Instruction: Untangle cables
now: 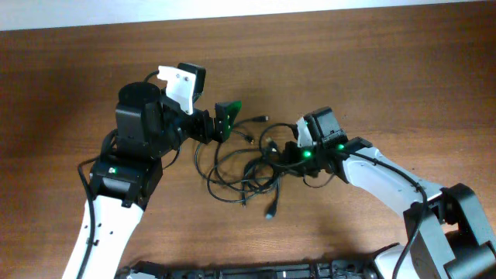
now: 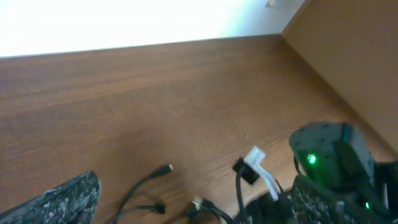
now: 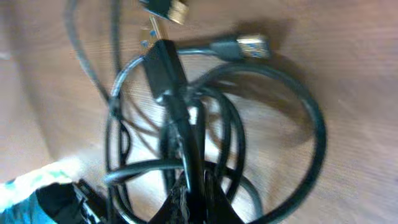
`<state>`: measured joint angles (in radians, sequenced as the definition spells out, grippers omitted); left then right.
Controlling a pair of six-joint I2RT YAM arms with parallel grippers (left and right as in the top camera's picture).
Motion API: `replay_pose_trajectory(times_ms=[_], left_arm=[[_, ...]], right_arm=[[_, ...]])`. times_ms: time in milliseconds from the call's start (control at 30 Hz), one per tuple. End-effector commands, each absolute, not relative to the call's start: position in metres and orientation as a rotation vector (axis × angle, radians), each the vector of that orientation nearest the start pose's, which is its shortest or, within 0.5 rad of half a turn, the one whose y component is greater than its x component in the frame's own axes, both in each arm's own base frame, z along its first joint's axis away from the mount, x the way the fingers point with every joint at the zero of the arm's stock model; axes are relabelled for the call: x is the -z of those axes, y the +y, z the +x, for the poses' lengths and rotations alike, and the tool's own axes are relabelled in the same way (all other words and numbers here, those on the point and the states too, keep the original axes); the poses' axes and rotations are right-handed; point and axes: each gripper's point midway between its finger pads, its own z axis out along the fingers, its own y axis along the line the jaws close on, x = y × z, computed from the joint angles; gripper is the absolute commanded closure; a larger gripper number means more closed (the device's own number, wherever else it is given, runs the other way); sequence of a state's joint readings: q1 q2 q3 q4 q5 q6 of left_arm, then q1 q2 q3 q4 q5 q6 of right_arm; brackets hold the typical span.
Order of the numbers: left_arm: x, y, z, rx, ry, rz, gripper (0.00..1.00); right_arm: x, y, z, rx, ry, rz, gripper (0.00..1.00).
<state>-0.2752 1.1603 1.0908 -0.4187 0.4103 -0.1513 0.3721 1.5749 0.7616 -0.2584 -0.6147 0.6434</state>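
Up close, right gripper (image 3: 186,202) pinches cables (image 3: 165,68); overhead unclear.

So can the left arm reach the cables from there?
Probably yes: its open fingers sit well above the cables, nothing seems between them, and the right arm only holds the far side.

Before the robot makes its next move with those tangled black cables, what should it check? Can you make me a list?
1. Is the right tool shut on a cord? Ok: it is closed at the right edge of the cables, with a cord running into it.
2. Is the left tool open and ready? Ok: its jaws are wide, well above the upper left of the bundle.
3. Is the left tool holding a cord? Not ok: it holds nothing.
4. Are the cords apart? Not ok: the loops cross in one knot.
5. Which cord does the right tool pinch? Cannot tell: they overlap there.
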Motion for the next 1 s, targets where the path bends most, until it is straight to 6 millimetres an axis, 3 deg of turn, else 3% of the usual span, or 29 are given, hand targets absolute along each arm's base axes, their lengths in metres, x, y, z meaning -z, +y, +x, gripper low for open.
replay_pose_trajectory(times_ms=[0, 67, 200, 300, 400, 533, 633, 767, 967], left_arm=[[-0.290, -0.162, 0.328, 0.679, 2.081, 0.371, 0.01], [-0.282, -0.160, 0.324, 0.680, 2.122, 0.366, 0.01], [-0.273, -0.159, 0.318, 0.681, 2.168, 0.361, 0.01], [-0.271, -0.158, 0.317, 0.677, 2.176, 0.367, 0.01], [-0.269, -0.158, 0.315, 0.624, 2.156, 0.471, 0.01], [-0.264, -0.159, 0.310, 0.629, 2.174, 0.500, 0.01], [-0.271, -0.180, 0.293, 0.746, 2.083, 0.708, 0.01], [-0.278, -0.193, 0.280, 0.811, 1.986, 0.867, 0.01], [-0.261, -0.215, 0.277, 0.865, 2.018, 0.928, 0.02]], right_arm=[[-0.091, 0.229, 0.289, -1.388, 2.565, -0.151, 0.96], [-0.121, 0.223, 0.305, -1.499, 2.375, -0.253, 0.96], [-0.177, 0.190, 0.333, -1.586, 2.058, -0.364, 0.96], [-0.216, 0.169, 0.336, -1.639, 1.873, -0.479, 0.96], [-0.243, 0.161, 0.333, -1.631, 1.765, -0.579, 0.96], [-0.275, 0.161, 0.328, -1.596, 1.661, -0.657, 0.96], [-0.296, 0.161, 0.323, -1.589, 1.611, -0.686, 0.96], [-0.309, 0.161, 0.326, -1.594, 1.600, -0.668, 0.96], [-0.327, 0.157, 0.341, -1.595, 1.572, -0.556, 0.96]])
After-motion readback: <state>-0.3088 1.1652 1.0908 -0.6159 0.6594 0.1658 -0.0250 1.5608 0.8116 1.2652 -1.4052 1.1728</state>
